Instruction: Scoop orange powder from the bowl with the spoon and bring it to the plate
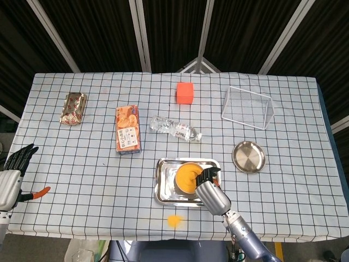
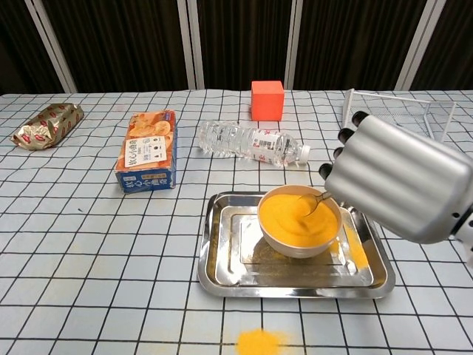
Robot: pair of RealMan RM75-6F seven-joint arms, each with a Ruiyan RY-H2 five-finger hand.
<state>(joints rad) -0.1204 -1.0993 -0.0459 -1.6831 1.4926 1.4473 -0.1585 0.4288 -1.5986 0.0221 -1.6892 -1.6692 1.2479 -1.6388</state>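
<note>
A white bowl [image 2: 298, 243] of orange powder [image 1: 186, 177] sits in a steel tray [image 2: 222, 255] at the table's front centre. My right hand [image 2: 397, 185] grips a metal spoon [image 2: 312, 203], whose tip dips into the powder near the bowl's right side. In the head view the same right hand [image 1: 212, 194] covers the bowl's right edge. The round steel plate [image 1: 248, 156] lies to the right of the tray, hidden behind my right hand in the chest view. My left hand [image 1: 10, 180] hangs at the table's front left edge, fingers apart and holding nothing.
Spilled orange powder [image 2: 257, 342] lies in front of the tray, and more inside the tray [image 2: 356, 253]. Behind the tray lie a water bottle [image 2: 251, 143], a biscuit box [image 2: 148, 160], an orange cube [image 2: 267, 99], a wire rack [image 1: 247, 106] and a snack packet [image 1: 73, 107]. An orange-tipped thumb sticks out from my left hand.
</note>
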